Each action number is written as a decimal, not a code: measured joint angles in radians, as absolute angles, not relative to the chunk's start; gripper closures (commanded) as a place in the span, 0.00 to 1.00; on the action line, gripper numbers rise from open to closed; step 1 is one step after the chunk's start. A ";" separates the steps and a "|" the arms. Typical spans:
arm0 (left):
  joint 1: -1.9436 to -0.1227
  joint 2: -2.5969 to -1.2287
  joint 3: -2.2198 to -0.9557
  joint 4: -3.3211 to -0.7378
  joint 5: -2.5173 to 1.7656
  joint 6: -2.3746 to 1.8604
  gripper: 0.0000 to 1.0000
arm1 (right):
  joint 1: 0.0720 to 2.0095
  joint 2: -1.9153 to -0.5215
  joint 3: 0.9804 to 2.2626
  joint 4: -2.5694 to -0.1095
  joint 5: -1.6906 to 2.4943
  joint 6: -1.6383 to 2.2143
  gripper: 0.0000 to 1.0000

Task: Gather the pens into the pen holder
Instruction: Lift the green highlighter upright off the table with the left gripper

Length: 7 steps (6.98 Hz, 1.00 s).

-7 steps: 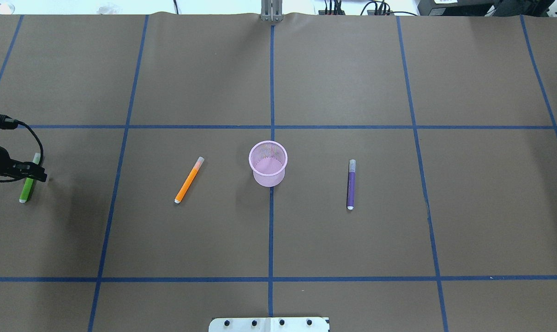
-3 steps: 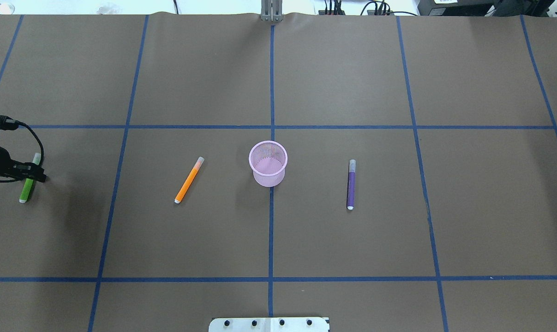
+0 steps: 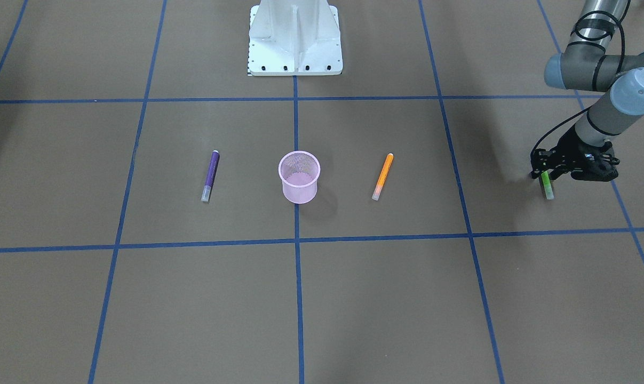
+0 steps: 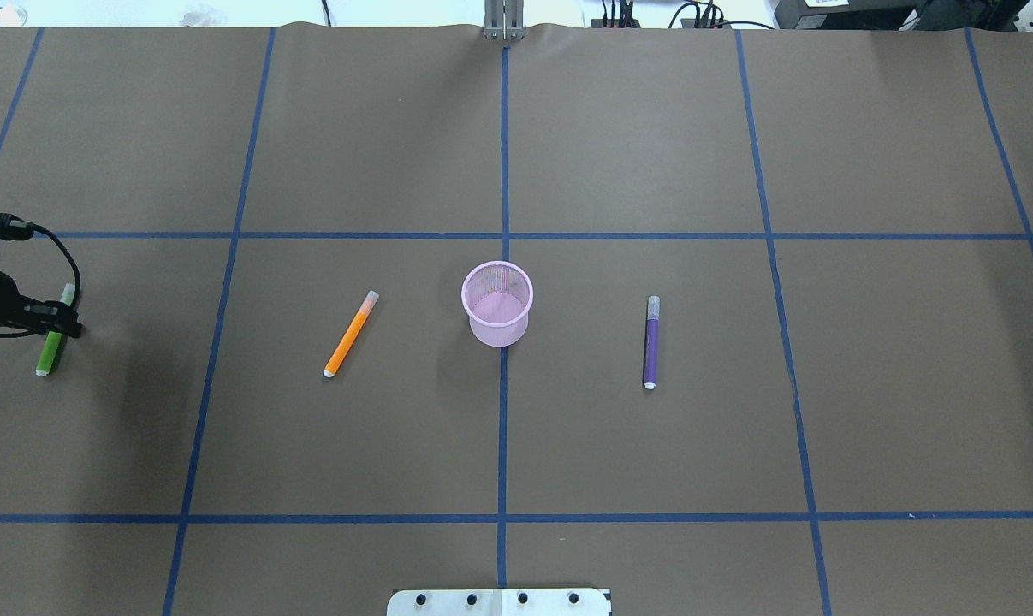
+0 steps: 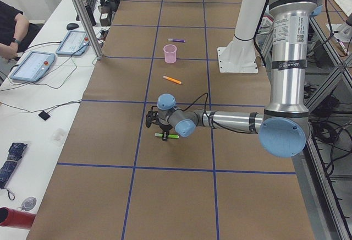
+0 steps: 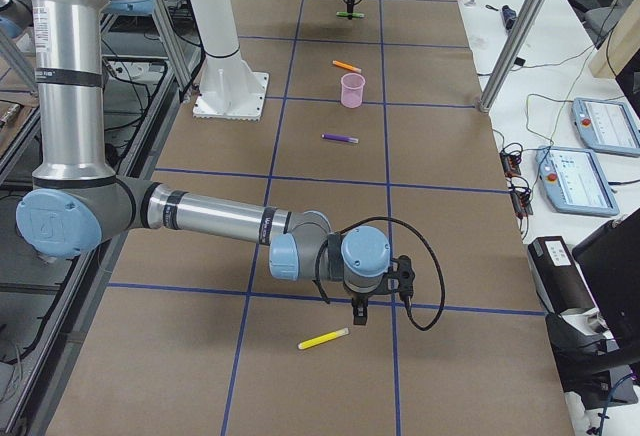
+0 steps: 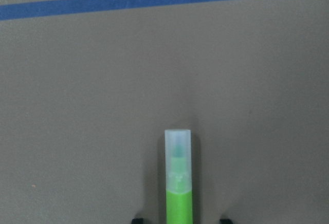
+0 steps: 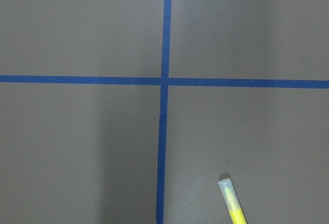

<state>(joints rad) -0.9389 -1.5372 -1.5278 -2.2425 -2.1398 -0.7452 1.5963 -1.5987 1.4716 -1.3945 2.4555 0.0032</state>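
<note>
My left gripper (image 4: pixel 57 322) sits over the green pen (image 7: pixel 179 203), jaws apart on either side of the barrel, not yet pinching. The right gripper (image 6: pixel 360 318) (seen only from the side) I cannot judge; it hangs near the yellow pen (image 6: pixel 324 339). The pen holder (image 4: pixel 499 332) looks empty, with the orange pen (image 4: pixel 350 335) and purple pen (image 4: pixel 650 342) flanking it. Green lies well in from the table (image 4: pixel 139 428) edge; I judge the run inward open, apart from orange.
</note>
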 measured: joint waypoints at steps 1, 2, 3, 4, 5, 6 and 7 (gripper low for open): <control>-0.941 -1.537 -1.528 -2.243 -2.140 -0.744 0.61 | 1.596 -1.598 1.469 -1.394 2.456 0.003 0.00; -0.943 -1.537 -1.528 -2.243 -2.140 -0.743 0.65 | 1.596 -1.597 1.469 -1.394 2.456 0.003 0.00; -0.944 -1.537 -1.529 -2.243 -2.140 -0.743 0.65 | 1.596 -1.597 1.468 -1.394 2.456 0.003 0.00; -0.945 -1.537 -1.529 -2.243 -2.140 -0.742 0.65 | 1.596 -1.596 1.468 -1.394 2.456 0.003 0.00; -0.945 -1.537 -1.529 -2.243 -2.140 -0.742 0.65 | 1.596 -1.596 1.468 -1.394 2.456 0.003 0.00; -0.945 -1.537 -1.530 -2.243 -2.140 -0.742 0.65 | 1.596 -1.596 1.468 -1.394 2.455 0.003 0.00; -0.945 -1.537 -1.530 -2.242 -2.140 -0.742 0.67 | 1.596 -1.595 1.468 -1.394 2.456 0.003 0.00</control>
<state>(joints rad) -0.9449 -1.5370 -1.5303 -2.2423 -2.1398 -0.7424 1.5957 -1.5954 1.4680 -1.3944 2.4555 0.0031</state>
